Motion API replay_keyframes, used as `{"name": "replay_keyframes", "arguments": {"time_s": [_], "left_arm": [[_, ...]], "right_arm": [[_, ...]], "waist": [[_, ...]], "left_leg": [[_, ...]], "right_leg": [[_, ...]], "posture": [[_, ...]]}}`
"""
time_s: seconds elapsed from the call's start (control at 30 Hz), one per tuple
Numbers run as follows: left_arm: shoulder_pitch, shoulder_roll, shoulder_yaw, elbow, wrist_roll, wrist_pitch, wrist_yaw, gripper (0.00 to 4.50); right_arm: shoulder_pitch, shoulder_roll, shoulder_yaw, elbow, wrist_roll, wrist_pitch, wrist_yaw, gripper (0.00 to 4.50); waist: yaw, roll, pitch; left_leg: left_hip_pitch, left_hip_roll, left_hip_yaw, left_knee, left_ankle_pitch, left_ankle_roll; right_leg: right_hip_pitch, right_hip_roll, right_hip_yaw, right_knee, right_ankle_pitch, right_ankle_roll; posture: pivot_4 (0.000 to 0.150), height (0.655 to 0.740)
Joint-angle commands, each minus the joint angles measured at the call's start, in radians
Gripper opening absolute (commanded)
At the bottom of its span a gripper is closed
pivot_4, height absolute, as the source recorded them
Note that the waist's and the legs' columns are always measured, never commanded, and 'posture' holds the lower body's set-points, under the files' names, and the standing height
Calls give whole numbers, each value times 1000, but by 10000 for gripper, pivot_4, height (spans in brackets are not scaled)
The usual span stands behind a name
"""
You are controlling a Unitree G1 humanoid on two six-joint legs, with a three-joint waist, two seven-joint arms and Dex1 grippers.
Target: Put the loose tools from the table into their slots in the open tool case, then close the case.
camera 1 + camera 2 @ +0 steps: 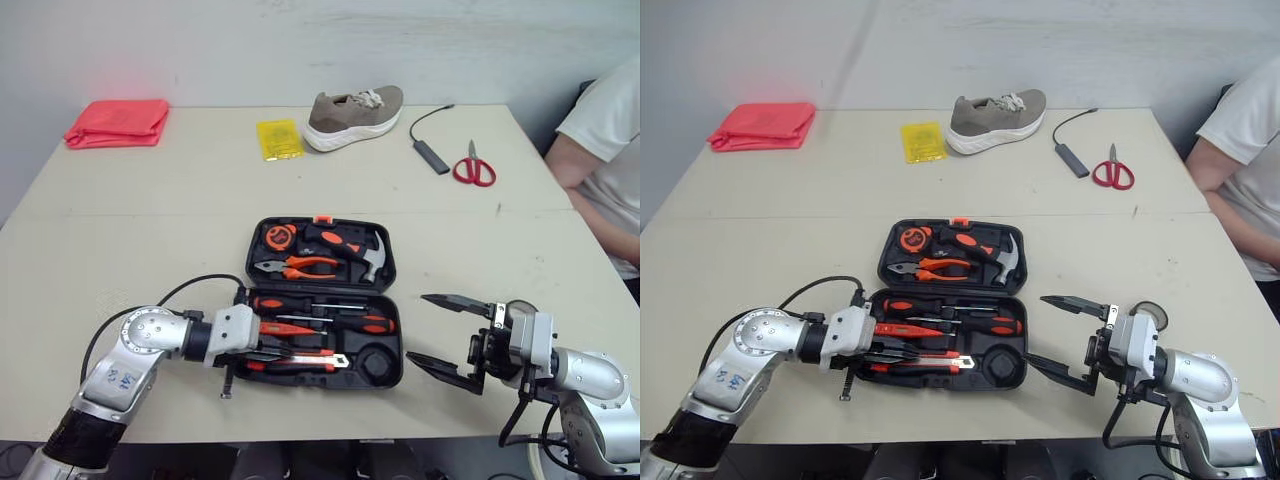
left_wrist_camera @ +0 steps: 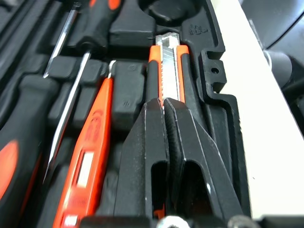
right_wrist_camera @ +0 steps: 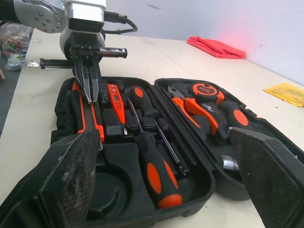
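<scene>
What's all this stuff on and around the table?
table: one, beige
tool case: one, black, open, near edge
tape measure: one, orange-black, far half
pliers: one, orange-handled, far half
hammer: one, orange-black handle, far half
screwdrivers: two, orange-black, near half
tester pen: one, orange, near half
utility knife: one, orange, near half
shoe: one, tan, far edge
packet: one, yellow, beside shoe
cloth: one, red, far left
scissors: one, red-handled, far right
cable: one, black, beside scissors
person: one, white shirt, right side
left gripper: shut, at utility knife
right gripper: open, right of case

Table [image 1: 150, 220]: open tool case [image 1: 380, 362], shoe [image 1: 355, 115], scissors [image 1: 474, 168], red cloth [image 1: 118, 122], yellow packet [image 1: 279, 138].
</scene>
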Motion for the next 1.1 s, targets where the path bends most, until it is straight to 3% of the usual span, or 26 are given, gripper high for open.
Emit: {"name": "replay_keyframes", "arguments": {"time_s": [0.03,0.2,0.33,0.53,0.7,0.77,0.9,1.0,1.1], "left_arm": [[18,28,-64,35,76,43,6,706],[15,44,-154,51,133,164,36,706],[-2,32,-196,74,177,143,74,706],[3,18,-166,74,128,43,64,706],[16,-37,-49,88,57,-170,88,706],[20,-64,51,73,-31,-228,97,706],[90,-7,227,-42,-227,-58,99,706],[249,96,414,-120,-306,67,96,9101],[340,100,595,-18,-257,10,154,22550]], "right_arm": [[3,-6,-19,-16,6,-9,-6,45000],[6,-8,-17,-21,1,-6,-15,45000],[6,-7,-19,-22,-4,-4,-27,45000],[9,-11,-23,-17,-14,-11,-39,45000],[7,-2,-58,-2,-28,-24,-80,45000],[14,-9,-105,8,-18,-20,-100,45000],[68,-47,-231,41,4,-28,-87,45000],[187,-57,-416,89,47,-35,-80,45000],[273,-49,-543,213,37,-81,-73,45000]], "waist": [[-1,3,-2],[0,5,-6],[4,8,-16],[5,10,-20],[6,9,-20],[5,6,-17],[2,-4,-8],[-3,-3,-8],[-1,-2,-7]], "left_leg": [[0,0,0,0,0,0],[1,0,0,0,0,0],[2,0,0,0,0,1],[3,-1,1,0,-1,1],[1,-1,1,0,-1,3],[0,-1,1,0,-1,3],[-2,0,0,0,0,3],[-1,0,0,-2,0,4],[-1,-1,0,-5,-1,5]], "right_leg": [[0,0,0,0,0,0],[0,1,0,0,0,0],[2,1,0,-1,0,-1],[3,-1,2,-2,-4,-7],[2,-2,2,-3,-7,-13],[1,-2,2,-3,-7,-12],[0,-2,0,-2,-4,-6],[0,-2,0,-3,0,0],[0,-2,-1,-8,-2,1]], "posture": [[1500,7400],[1500,7400],[1500,7400],[1500,7400],[1500,7400],[1500,7400],[1500,7400],[1500,7400],[1500,7400]]}}
